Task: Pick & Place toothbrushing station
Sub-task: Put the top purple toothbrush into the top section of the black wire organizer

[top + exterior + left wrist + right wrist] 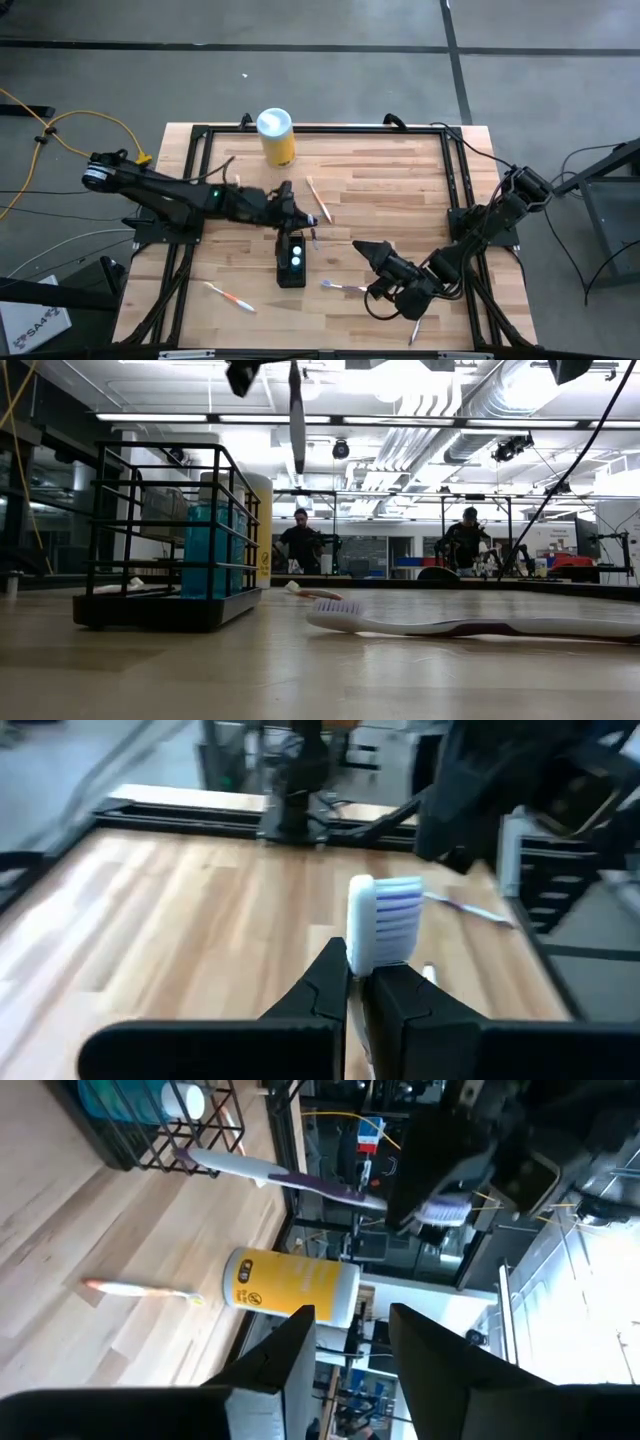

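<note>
The toothbrushing station [292, 262] is a small black wire rack with two blue bottles in it; it stands on its base at the table's middle, and also shows in the low view [100, 530] and the right wrist view [130, 1140]. My left gripper [298, 213] hovers just beyond its far end, shut on a white and purple toothbrush [380, 920]. My right gripper [368, 250] stands open to the station's right with nothing between its fingers [300, 1350]. My left gripper pinches the toothbrush's neck [365, 963], just below the head, between its two fingers. The white head with blue bristles sticks out past the fingertips. The handle [290, 1178] trails from the gripper toward the station [297, 410], clear of the table.
A yellow canister [275, 135] with a white lid stands at the far edge. Loose toothbrushes lie on the table: one by the left gripper [318, 200], one near the front left [230, 297], one by the right gripper [345, 288]. People stand in the room behind [300, 545].
</note>
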### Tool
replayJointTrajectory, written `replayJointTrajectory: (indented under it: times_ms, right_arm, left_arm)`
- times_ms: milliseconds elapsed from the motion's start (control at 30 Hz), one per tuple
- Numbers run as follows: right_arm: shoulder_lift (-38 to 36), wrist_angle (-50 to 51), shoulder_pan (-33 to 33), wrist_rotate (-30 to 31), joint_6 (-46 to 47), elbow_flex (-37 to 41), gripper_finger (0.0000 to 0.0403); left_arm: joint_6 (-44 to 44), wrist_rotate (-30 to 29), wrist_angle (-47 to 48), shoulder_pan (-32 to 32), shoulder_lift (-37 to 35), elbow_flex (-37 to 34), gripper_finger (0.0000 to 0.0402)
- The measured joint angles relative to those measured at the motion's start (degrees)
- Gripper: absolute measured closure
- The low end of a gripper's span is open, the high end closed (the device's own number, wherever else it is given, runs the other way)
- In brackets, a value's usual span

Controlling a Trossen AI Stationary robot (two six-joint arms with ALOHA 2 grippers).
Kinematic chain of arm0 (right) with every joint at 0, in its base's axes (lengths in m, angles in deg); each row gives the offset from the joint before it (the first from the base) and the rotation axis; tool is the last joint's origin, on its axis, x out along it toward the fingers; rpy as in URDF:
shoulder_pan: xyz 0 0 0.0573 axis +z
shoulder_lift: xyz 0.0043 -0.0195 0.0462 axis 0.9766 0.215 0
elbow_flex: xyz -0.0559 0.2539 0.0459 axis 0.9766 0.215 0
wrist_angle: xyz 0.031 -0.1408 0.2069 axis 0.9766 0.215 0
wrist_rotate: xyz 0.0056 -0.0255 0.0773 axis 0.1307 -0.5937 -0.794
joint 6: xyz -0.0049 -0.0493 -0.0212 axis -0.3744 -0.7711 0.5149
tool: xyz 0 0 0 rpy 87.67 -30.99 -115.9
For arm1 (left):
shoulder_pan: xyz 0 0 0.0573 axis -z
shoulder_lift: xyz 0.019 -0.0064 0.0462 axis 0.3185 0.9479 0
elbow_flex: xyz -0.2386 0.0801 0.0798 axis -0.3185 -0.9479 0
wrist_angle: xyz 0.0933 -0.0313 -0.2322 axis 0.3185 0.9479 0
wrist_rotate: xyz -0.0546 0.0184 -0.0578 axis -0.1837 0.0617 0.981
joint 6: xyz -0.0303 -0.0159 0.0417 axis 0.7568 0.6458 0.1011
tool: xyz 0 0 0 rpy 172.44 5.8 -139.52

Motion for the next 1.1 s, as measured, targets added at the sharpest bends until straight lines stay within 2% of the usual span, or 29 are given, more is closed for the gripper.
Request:
replayJointTrajectory:
  times_ms: [233,467,600,1100]
  right_arm:
    - [0.0,0.1,0.0,-0.4,0.6,0.0,0.0282]
    - [0.0,0.1,0.0,-0.8,0.6,0.0,0.0282]
    - [0.0,0.1,-0.3,-0.9,0.6,0.0,0.0282]
    - [0.0,-0.1,-0.3,-2.0,0.6,0.0,0.0282]
  left_arm:
    - [-0.2,-15.7,0.9,7.4,-2.1,0.0,0.0396]
    - [6.4,-28.6,8.1,12.4,-6.2,-1.4,0.0396]
    - [7.8,-32.1,8.0,14.1,-7.4,-3.1,0.0396]
    - [14.2,-34.9,7.2,14.2,-7.7,-9.3,0.0396]
